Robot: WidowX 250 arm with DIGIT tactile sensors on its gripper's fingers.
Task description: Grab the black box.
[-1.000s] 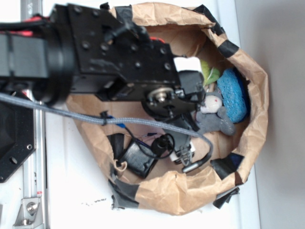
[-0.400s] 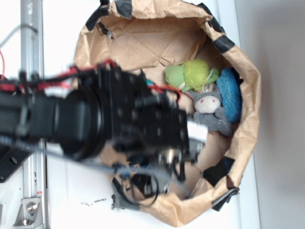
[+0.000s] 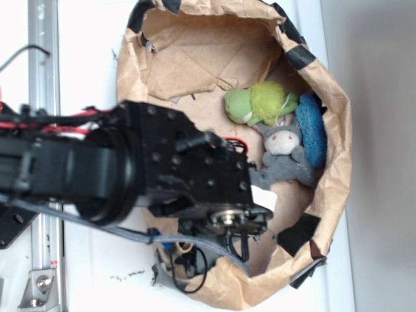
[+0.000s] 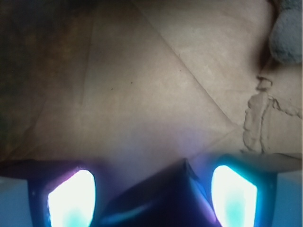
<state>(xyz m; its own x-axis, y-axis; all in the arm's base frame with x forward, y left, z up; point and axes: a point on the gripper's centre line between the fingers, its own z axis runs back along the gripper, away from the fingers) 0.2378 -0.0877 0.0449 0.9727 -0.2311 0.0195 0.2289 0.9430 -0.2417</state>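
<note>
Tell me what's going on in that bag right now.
The WidowX arm is reaching into the brown paper bag. In the wrist view, the glossy black box sits between the two glowing fingers, though whether they grip it is unclear. A grey plush toy, green plush and blue scrubber lie untouched nearby.

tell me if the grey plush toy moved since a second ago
No. The grey plush toy lies in the same spot against the blue scrubber in the paper bag; only the arm and the bag's rim shifted.
</note>
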